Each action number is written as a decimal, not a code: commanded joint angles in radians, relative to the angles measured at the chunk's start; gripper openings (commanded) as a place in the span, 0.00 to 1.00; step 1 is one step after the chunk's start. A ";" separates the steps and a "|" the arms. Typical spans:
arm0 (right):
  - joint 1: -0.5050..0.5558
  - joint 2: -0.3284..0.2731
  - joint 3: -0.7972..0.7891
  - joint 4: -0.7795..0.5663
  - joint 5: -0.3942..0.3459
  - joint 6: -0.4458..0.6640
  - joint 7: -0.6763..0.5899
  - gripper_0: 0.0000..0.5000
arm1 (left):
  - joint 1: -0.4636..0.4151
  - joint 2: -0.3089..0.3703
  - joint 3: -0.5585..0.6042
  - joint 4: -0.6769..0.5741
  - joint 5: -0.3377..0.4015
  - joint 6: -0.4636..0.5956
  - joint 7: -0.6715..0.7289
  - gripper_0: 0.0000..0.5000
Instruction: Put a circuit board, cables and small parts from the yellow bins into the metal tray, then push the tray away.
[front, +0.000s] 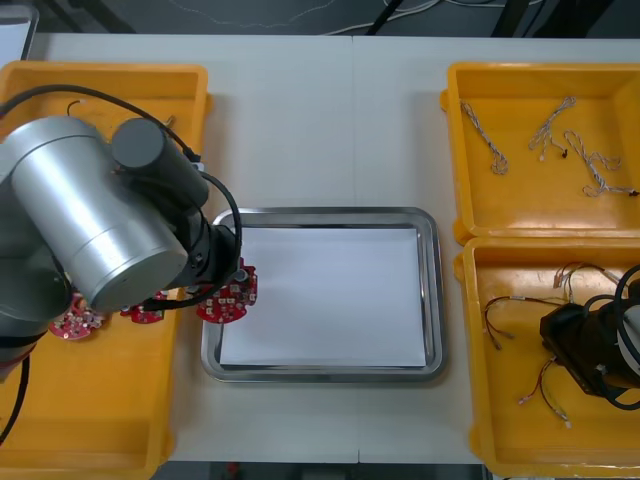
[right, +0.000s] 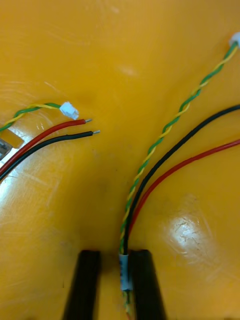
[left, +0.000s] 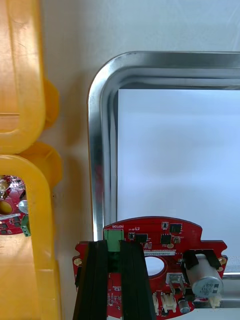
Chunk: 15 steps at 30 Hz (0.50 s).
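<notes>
One round red circuit board (left: 165, 250) is in play — it hangs over the left rim of the metal tray (left: 97, 150). It straddles the shiny rim, partly above the white lining and partly out toward the tabletop (left: 70, 75). The left tool (left: 114, 245) has it pinched, its black fingers clamped on the board's edge by the green connector. Whether the underside grazes the rim is hard to say from here. The smart play, I'd judge, is to carry it further in over the white, level it and lower it flat. Only then let go, so it can't tip off the rim. More boards (front: 75, 322) sit in the near left yellow bin (front: 100, 400). Across the way, the right tool (right: 115, 255) is down in the near right yellow bin (front: 480, 400). It is closing on a cable bundle (right: 131, 207) — twisted green-and-yellow, black and red strands. A straight lift should keep it off the neighbouring cable (right: 50, 138).
</notes>
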 joint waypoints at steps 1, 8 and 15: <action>0.020 0.012 0.019 0.006 0.014 -0.003 0.057 0.00 | -0.048 -0.034 -0.055 0.042 -0.045 0.007 0.058 0.00; 0.017 0.012 0.016 -0.004 0.012 0.005 0.060 0.00 | -0.051 -0.057 -0.091 0.065 -0.064 0.007 0.061 0.00; 0.008 0.008 -0.021 -0.077 0.008 0.081 0.060 0.00 | -0.051 -0.064 -0.123 0.063 -0.058 0.007 0.070 0.00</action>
